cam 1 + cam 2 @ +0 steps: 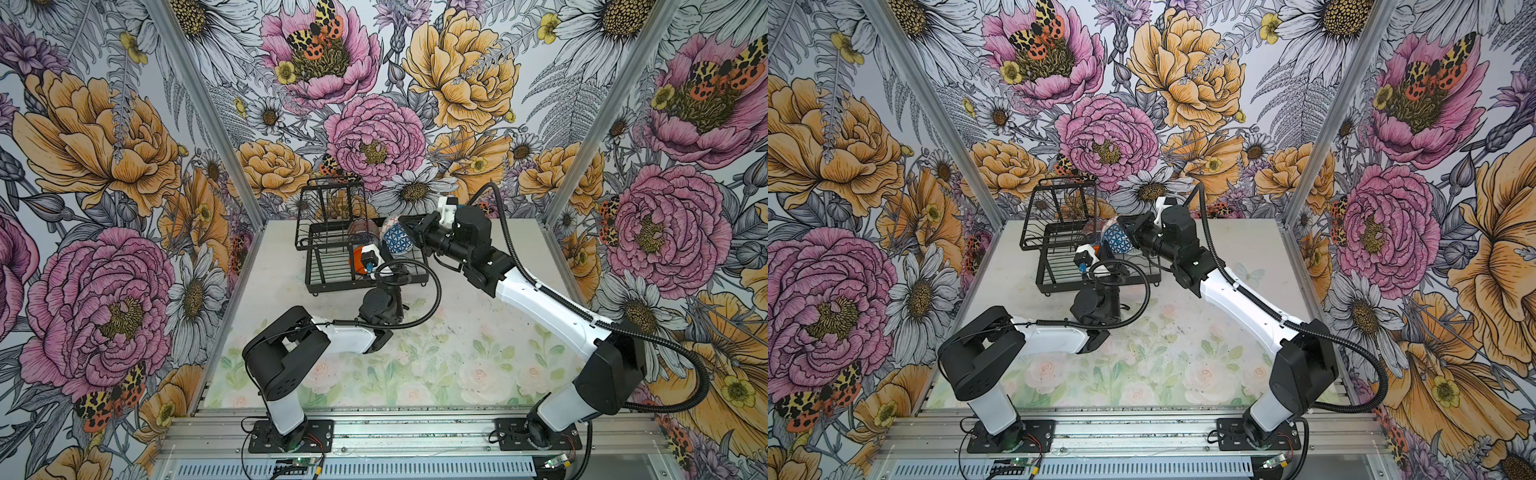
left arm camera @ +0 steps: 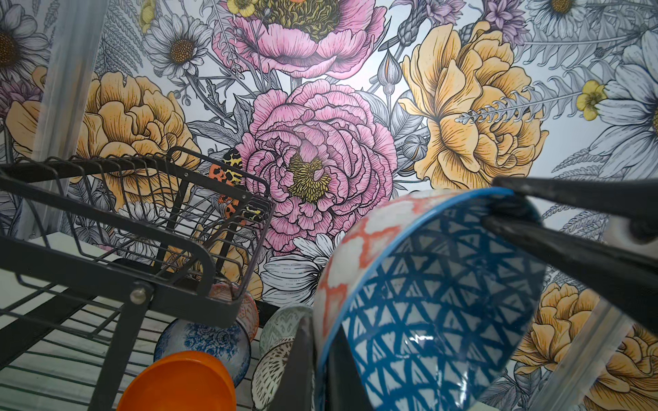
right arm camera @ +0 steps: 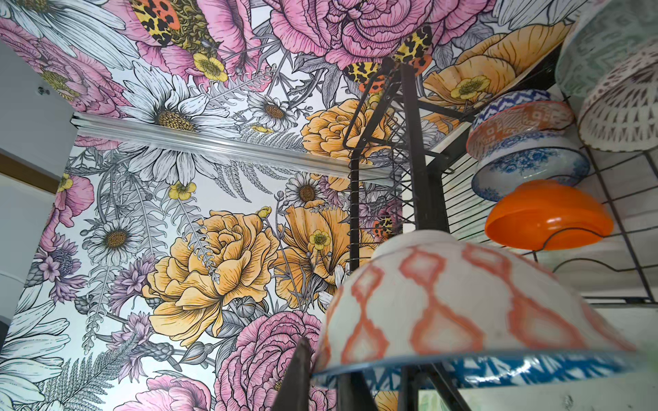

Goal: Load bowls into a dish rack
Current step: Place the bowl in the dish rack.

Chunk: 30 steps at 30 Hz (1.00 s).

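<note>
Pinching the lower rim of the blue-triangle bowl (image 2: 427, 302), my left hand (image 2: 318, 373) looks shut on it from the near side. My right hand (image 2: 491, 203) grips the upper rim from the right, so the bowl stands on edge, mouth toward my left wrist, over the low tray of the dish rack (image 2: 185, 306). Beyond it the orange bowl (image 2: 181, 384) and blue floral bowl (image 2: 206, 341) sit in slots toward the raised tier, so I judge the free slot lies straight below.
</note>
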Tool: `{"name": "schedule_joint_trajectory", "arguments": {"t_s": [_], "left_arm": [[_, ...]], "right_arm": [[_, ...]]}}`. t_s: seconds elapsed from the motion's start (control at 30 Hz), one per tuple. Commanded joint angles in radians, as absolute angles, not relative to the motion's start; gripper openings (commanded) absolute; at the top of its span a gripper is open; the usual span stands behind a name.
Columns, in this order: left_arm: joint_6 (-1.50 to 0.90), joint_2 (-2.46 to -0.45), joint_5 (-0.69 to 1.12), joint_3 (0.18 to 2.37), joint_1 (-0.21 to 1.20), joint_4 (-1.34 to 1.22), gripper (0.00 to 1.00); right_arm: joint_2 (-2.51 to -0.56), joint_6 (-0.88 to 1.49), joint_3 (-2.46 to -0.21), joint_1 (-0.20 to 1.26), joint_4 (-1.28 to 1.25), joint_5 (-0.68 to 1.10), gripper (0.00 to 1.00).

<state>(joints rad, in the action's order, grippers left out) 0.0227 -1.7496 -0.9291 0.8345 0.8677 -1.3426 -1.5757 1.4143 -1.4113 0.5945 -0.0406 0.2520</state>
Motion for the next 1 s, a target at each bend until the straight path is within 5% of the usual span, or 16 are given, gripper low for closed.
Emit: {"name": "schedule_joint_trajectory", "arguments": {"t_s": [0.0,0.63,0.8,0.97], "left_arm": [[0.081,-1.762,-0.847,0.864,0.893,-1.416,0.00],[0.122,-1.800,-0.852,0.891,0.874,-1.416,0.00],[0.138,-1.807,-0.850,0.900,0.882,-1.416,0.00],[0.147,-1.799,-0.856,0.901,0.879,-1.414,0.00]], "right_arm": [[-1.613,1.415,-1.461,0.551,-0.067,0.173,0.17],[-1.662,1.473,-1.516,0.534,-0.050,0.194,0.29],[-1.686,1.470,-1.548,0.534,-0.051,0.225,0.03],[-1.674,1.449,-1.530,0.536,-0.052,0.217,0.00]]}}
